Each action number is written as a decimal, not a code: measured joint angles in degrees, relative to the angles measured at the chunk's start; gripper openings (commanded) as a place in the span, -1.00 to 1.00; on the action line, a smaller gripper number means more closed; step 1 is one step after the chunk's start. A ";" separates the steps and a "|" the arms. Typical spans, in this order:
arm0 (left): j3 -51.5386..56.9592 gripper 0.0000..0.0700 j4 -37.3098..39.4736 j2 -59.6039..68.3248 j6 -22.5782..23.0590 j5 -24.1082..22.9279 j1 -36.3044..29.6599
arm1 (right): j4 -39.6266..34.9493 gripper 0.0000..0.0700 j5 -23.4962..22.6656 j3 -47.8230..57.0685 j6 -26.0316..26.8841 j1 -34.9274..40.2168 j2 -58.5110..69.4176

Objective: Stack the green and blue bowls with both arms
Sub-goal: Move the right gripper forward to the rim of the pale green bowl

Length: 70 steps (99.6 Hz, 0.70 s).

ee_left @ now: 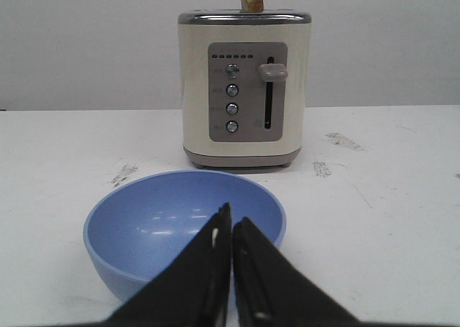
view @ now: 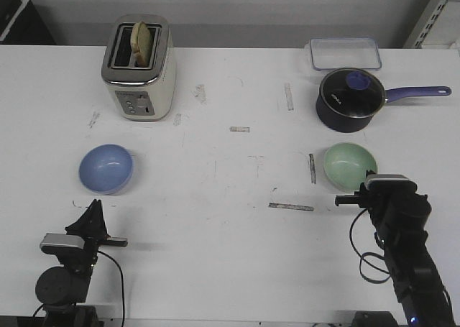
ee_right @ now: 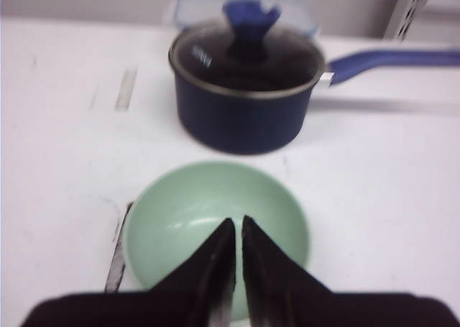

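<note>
Light: bright, even, from overhead; the white table (view: 230, 255) is near washed out in the front view
Shadows: soft and short; a faint one under the blue bowl (view: 106, 168); a darker band below the saucepan (ee_right: 244, 90)
Glare: small pale highlights inside the blue bowl and the green bowl (ee_right: 215, 223); a sheen on the toaster (ee_left: 244, 83) top
Focus: left wrist view sharp; right wrist view blurred throughout, the saucepan and the far edge softest
Close fingers: dark, soft-edged in both wrist views
</note>
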 measured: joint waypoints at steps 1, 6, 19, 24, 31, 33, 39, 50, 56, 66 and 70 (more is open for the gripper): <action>0.00 -0.99 0.00 0.00 0.00 0.00 0.00 | -0.20 -0.98 -0.26 0.35 0.02 0.00 0.52; 0.00 -0.99 0.00 0.00 -0.02 0.00 0.00 | -1.36 -0.98 -1.68 2.36 0.24 -0.02 3.04; 0.00 -0.99 0.00 0.00 0.00 0.00 0.00 | -3.04 -0.98 -3.15 8.46 2.84 -0.02 8.46; 0.00 -0.99 0.00 0.00 0.00 0.00 0.00 | -3.67 -0.98 -3.23 10.71 4.09 -0.07 10.43; 0.00 -0.99 0.00 0.00 0.00 0.00 0.00 | -6.78 -0.98 -3.30 13.90 5.51 -0.55 13.62; 0.00 -0.99 0.00 0.00 -0.02 0.00 0.00 | -8.22 -0.98 -3.30 14.84 5.79 -0.81 14.58; 0.00 -0.99 0.00 0.00 0.00 0.00 0.00 | -13.44 -0.97 -3.37 17.84 6.29 -1.77 17.84; 0.00 -0.99 0.00 0.00 -0.02 0.00 0.00 | -23.21 -0.86 -3.34 23.80 6.73 -4.11 23.65; 0.00 -0.99 0.00 0.00 0.00 0.00 -0.02 | -27.23 -0.55 -3.34 27.26 6.78 -5.14 26.47; 0.00 -0.99 0.00 0.00 0.00 0.00 -0.02 | -31.32 -0.10 -3.37 32.20 7.17 -6.86 29.94; 0.00 -0.99 0.00 0.00 0.00 0.00 0.00 | -32.22 0.00 -3.50 33.73 7.30 -7.61 30.95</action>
